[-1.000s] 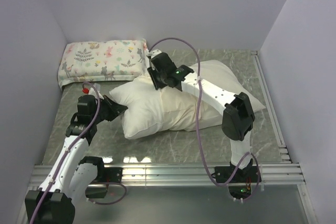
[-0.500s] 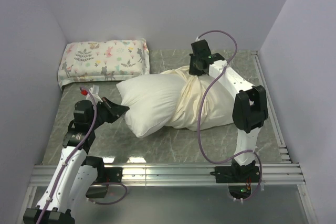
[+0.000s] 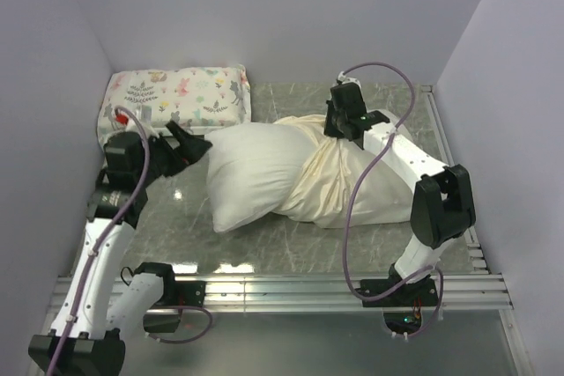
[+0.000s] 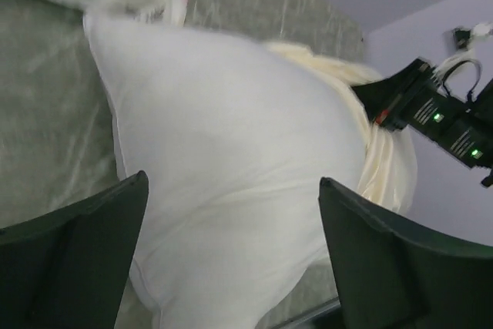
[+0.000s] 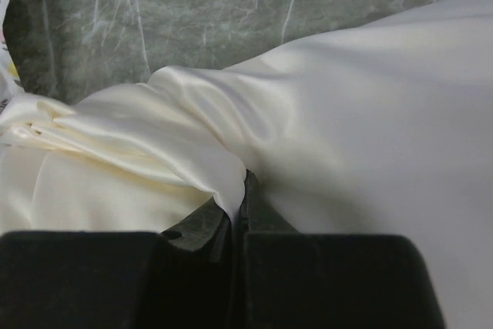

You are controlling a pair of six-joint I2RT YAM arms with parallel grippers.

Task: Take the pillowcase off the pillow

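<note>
Top external: mid-strip, pillowcase [image 3: 352, 191] bunched on 3 o'clock half of pillow [image 3: 251, 173], desk [image 3: 264, 239] centre | clamping cream fold tight in right end effector [image 3: 342, 132] | holding left end effector [image 3: 192, 140] spread wide, empty, at 9 o'clock corner | next, likely: pin pillow, drag cover toward 3 o'clock.

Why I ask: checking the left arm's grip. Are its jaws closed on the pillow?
No: the left wrist view shows the left arm's jaws standing wide apart, the white pillow lying ahead, not pinched.
</note>
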